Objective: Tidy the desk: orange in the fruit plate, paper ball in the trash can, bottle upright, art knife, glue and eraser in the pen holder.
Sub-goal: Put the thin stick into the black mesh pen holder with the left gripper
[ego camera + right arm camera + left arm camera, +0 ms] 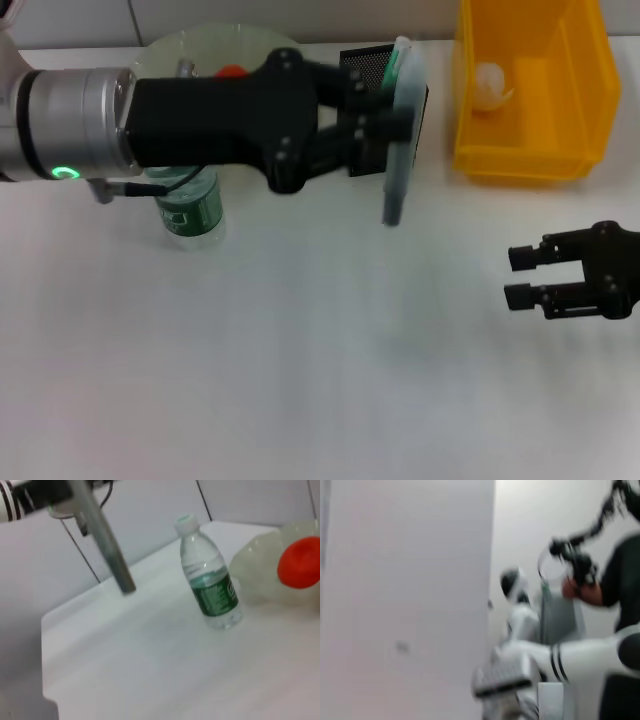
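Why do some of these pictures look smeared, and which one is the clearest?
The left wrist view is the most smeared: it faces off the desk and shows only streaked shapes. In the right wrist view the bottle is fairly crisp, while the orange and grey art knife look soft. The head view is clearest, though the art knife in the left gripper blurs slightly; the right gripper looks sharp.

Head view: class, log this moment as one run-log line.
left gripper: shut on art knife, beside pen holder | right gripper: open, idle | bottle: upright | orange: in fruit plate
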Tool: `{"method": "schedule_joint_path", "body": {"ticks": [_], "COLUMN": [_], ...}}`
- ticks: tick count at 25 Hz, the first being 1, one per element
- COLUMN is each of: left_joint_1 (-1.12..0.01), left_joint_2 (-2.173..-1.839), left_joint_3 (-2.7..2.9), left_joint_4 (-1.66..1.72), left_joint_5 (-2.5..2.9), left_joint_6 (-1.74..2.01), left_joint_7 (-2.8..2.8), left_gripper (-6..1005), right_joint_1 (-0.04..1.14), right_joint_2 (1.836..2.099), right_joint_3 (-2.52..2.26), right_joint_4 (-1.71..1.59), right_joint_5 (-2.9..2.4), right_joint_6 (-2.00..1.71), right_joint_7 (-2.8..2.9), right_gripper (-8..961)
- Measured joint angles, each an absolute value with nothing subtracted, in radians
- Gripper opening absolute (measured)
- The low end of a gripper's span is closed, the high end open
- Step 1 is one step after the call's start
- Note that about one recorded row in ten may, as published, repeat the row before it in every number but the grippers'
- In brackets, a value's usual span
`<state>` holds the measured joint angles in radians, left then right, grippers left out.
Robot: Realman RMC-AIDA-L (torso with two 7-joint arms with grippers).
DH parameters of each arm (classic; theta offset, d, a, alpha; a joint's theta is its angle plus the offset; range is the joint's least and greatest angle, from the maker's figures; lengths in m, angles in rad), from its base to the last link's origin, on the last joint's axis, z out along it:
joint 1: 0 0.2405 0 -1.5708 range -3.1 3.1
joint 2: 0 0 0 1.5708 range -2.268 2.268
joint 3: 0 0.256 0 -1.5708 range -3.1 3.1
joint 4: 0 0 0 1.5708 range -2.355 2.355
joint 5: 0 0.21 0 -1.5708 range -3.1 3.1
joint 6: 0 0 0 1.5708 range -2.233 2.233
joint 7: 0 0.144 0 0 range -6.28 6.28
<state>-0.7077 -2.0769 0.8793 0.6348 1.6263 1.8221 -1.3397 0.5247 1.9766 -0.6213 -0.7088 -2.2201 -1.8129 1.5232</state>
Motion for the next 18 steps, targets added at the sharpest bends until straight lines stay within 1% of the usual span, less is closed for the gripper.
{"method": "schedule_joint_path", "body": {"ticks": [9,18], "left_joint_1": [-0.714,-0.698], "left_joint_2": [-2.08,-2.08], "left_joint_3": [1.102,1.428], "left_joint_4": [0.41,0.29], "left_joint_5": [1.29,0.82], "left_joint_6": [1.695,1.627], "left_joint_7": [-1.133,-0.952], "left_gripper": [151,149], "right_joint_1": [0.538,0.538], "right_joint_2": [1.971,1.989], "right_joint_3": [-0.653,-0.666], "right_joint_4": [-0.712,-0.703], "right_joint_5": [-2.233,-2.234], "right_joint_6": [-1.813,-1.814], "right_joint_7": [1.519,1.508], "right_gripper": [628,629]}}
